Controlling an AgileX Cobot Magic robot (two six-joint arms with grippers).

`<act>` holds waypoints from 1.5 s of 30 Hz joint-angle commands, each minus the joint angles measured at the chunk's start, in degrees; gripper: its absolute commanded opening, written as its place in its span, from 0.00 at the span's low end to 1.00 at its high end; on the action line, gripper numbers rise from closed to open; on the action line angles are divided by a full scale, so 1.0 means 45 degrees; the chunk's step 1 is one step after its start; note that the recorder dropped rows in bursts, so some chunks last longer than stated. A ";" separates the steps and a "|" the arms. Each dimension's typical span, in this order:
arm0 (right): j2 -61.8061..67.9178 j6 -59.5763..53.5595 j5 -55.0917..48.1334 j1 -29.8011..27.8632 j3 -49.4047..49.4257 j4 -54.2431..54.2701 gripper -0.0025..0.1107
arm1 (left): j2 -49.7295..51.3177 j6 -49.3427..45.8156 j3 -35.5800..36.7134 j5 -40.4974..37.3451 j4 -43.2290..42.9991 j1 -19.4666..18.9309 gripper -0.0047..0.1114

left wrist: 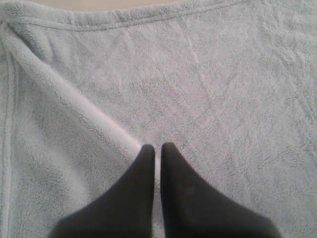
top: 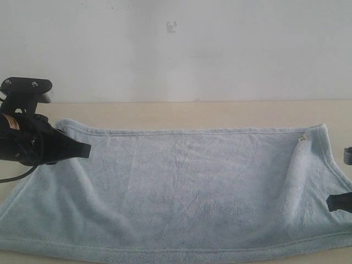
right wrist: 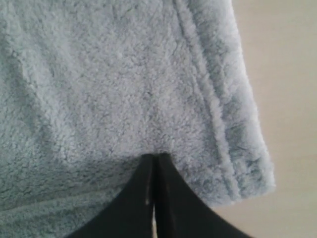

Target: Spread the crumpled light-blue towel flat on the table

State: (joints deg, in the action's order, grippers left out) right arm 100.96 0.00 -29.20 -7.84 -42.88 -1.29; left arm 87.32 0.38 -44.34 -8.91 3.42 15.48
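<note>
The light-blue towel (top: 187,192) lies spread wide over the table (top: 181,114), with soft folds near both ends and a small white tag (top: 301,139) at its far right corner. My left gripper (top: 85,149) hovers over the towel's left part. In the left wrist view the left gripper (left wrist: 157,147) is shut, and a raised fold (left wrist: 74,106) runs up to its tips. My right gripper (top: 336,203) sits at the towel's right edge. Up close, the right gripper (right wrist: 154,157) is shut with its tips sunk into the fleece beside the stitched hem (right wrist: 210,94).
A white-grey wall (top: 176,49) rises behind the table. Bare table shows beyond the towel's far edge (top: 220,113) and past its right hem (right wrist: 287,99). The towel's near edge (top: 165,250) runs close to the bottom of the exterior view.
</note>
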 commanded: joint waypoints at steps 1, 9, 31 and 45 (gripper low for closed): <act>0.0442 0.0460 -0.1968 -0.0068 0.0460 -0.0903 0.02 | 0.0005 -0.0084 0.0048 -0.0034 0.0155 0.0112 0.07; 0.0328 0.1075 -0.3328 -0.0068 0.1125 -0.1214 0.02 | 0.0005 -0.0225 0.0048 -0.0243 -0.0203 0.0112 0.07; -0.6445 -0.2331 0.0177 -0.0044 0.1093 0.5495 0.02 | 0.2044 0.0271 0.0581 -0.2235 -0.3404 -0.1409 0.07; -0.6298 -0.3843 -0.0081 -0.0044 0.1116 0.7555 0.02 | 0.2044 0.0888 0.1738 -0.3040 -0.5044 -0.1409 0.07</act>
State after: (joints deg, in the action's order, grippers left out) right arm 72.71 -16.45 -29.36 -7.97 -37.94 32.34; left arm 96.60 3.25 -37.48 -21.89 -18.59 9.30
